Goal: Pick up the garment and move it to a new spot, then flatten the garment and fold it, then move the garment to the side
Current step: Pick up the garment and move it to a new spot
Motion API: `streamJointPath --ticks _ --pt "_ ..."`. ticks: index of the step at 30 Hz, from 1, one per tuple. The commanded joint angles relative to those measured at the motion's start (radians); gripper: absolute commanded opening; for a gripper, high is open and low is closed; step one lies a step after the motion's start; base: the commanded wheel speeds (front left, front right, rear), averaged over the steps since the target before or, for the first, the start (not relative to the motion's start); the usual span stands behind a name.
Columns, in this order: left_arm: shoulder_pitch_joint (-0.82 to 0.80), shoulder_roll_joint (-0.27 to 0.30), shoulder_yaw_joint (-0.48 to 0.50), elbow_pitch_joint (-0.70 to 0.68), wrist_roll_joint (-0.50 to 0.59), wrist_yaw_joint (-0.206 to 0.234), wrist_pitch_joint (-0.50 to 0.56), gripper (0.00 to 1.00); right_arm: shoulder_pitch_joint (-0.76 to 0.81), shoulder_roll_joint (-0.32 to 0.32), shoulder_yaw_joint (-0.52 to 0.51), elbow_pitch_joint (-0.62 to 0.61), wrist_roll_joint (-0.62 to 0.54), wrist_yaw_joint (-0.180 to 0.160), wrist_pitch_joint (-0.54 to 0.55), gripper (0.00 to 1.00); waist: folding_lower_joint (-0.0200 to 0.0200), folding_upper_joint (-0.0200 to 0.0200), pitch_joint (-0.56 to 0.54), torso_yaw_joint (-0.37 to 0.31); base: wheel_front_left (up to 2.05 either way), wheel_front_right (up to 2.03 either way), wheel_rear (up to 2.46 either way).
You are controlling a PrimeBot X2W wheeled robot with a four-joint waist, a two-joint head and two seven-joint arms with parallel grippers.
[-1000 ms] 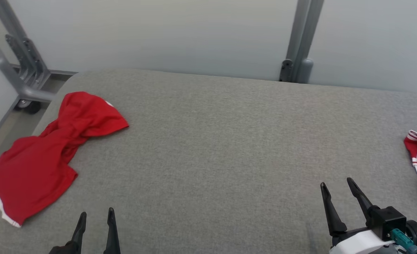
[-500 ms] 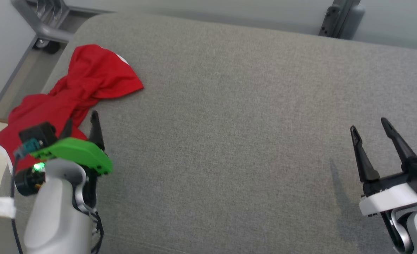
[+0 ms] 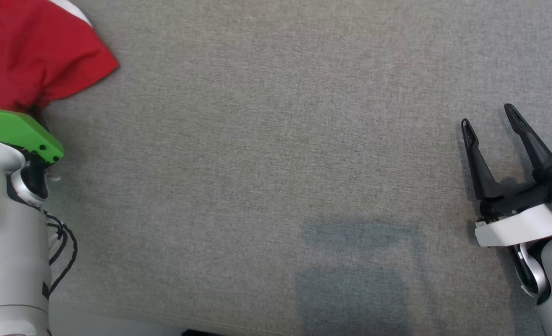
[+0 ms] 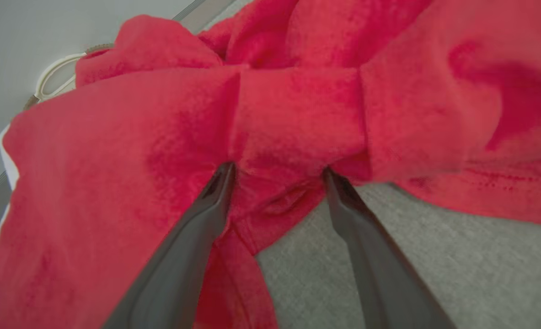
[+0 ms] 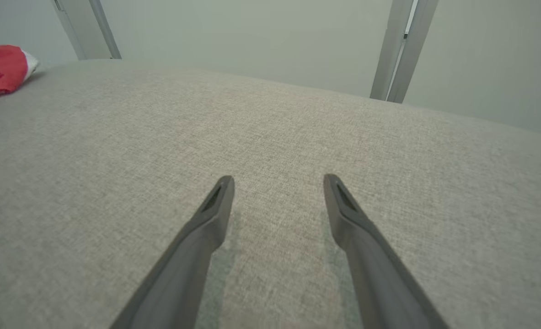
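Observation:
A crumpled red garment [image 3: 33, 56] lies at the upper left of the grey padded surface [image 3: 276, 154]. In the left wrist view my left gripper [image 4: 277, 176] is open, its two fingers pressed into a bunched fold of the red garment [image 4: 293, 119] with cloth between them. The head view hides those fingers under the arm's green cover [image 3: 17, 130]. My right gripper [image 3: 488, 116] stands open and empty over bare surface at the right, also seen from its own wrist as the right gripper [image 5: 277, 183]. A bit of the garment [image 5: 0, 68] lies far left there.
Grey metal frame posts [image 5: 400, 50] and a pale wall stand behind the surface. A white perforated object [image 4: 55, 80] peeks out beyond the garment in the left wrist view. The middle of the surface is bare fabric with a faint shadow [image 3: 355, 261].
The head camera has tilted down and the whole picture shifted. My left arm has reached forward so its fingers now dig into the garment's fold. The right gripper stays open.

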State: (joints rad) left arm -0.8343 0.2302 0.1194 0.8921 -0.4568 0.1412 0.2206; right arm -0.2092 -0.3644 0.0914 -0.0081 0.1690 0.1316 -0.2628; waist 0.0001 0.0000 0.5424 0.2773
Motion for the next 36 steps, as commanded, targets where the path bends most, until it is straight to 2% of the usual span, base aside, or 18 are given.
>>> streamJointPath --ticks 1,2,3,5,8,12,18,24,28,32,36 --pt "-0.018 0.016 0.006 0.026 -0.010 0.009 0.009 1.00 -0.013 0.003 -0.002 0.006 0.005 -0.002 -0.003 1.00 -0.0001 0.0000 0.077 -0.075 0.00 0.00 0.00" --pt "-0.018 0.024 0.010 0.040 -0.012 0.013 0.002 0.67 -0.012 0.006 -0.002 0.011 0.005 -0.002 -0.002 1.00 -0.0001 0.0000 0.071 -0.079 0.00 0.00 0.00" --pt "-0.016 0.029 0.012 0.047 -0.011 0.010 -0.009 0.00 -0.008 0.011 -0.002 0.016 0.006 -0.002 -0.001 1.00 -0.0001 0.0000 0.062 -0.083 0.00 0.00 0.00" --pt "-0.006 0.034 0.007 0.044 -0.009 -0.007 -0.026 0.00 0.003 0.024 -0.002 0.027 0.008 -0.002 0.000 1.00 -0.0001 0.0000 0.037 -0.087 0.00 0.00 0.00" --pt "0.013 0.053 -0.010 0.012 -0.001 -0.058 -0.061 0.00 0.029 0.048 0.006 0.042 0.008 -0.002 0.000 1.00 -0.0001 0.0000 -0.013 -0.093 0.00 0.00 0.00" --pt "0.052 0.051 -0.055 -0.085 0.026 -0.122 -0.110 0.00 0.061 0.092 0.011 0.056 0.008 -0.001 0.000 1.00 -0.0001 0.0000 -0.106 -0.107 0.00 0.00 0.00" --pt "0.186 -0.024 -0.154 -0.341 0.047 -0.196 -0.096 0.00 0.133 0.157 0.019 0.083 0.006 -0.002 -0.001 1.00 -0.0001 0.0000 -0.256 -0.140 0.00 0.00 0.00" --pt "0.390 -0.112 -0.297 -0.703 0.064 -0.203 0.022 0.00 0.188 0.208 0.026 0.096 0.002 -0.002 -0.001 1.00 -0.0001 0.0000 -0.350 -0.211 0.00 0.00 0.00" --pt "0.501 -0.149 -0.419 -0.879 0.054 -0.203 0.104 0.00 0.202 0.226 0.028 0.099 -0.001 -0.002 -0.001 1.00 -0.0001 0.0000 -0.369 -0.274 0.00 0.00 0.00" --pt "0.570 -0.170 -0.538 -0.969 0.022 -0.189 0.157 0.00 0.209 0.242 0.022 0.103 0.002 -0.002 -0.001 1.00 -0.0001 0.0000 -0.372 -0.337 0.00 0.00 0.00" --pt "0.595 -0.175 -0.605 -0.955 0.007 -0.153 0.161 0.00 0.206 0.255 0.024 0.110 0.006 -0.002 -0.001 1.00 -0.0001 0.0000 -0.367 -0.397 0.00 0.00 0.00"
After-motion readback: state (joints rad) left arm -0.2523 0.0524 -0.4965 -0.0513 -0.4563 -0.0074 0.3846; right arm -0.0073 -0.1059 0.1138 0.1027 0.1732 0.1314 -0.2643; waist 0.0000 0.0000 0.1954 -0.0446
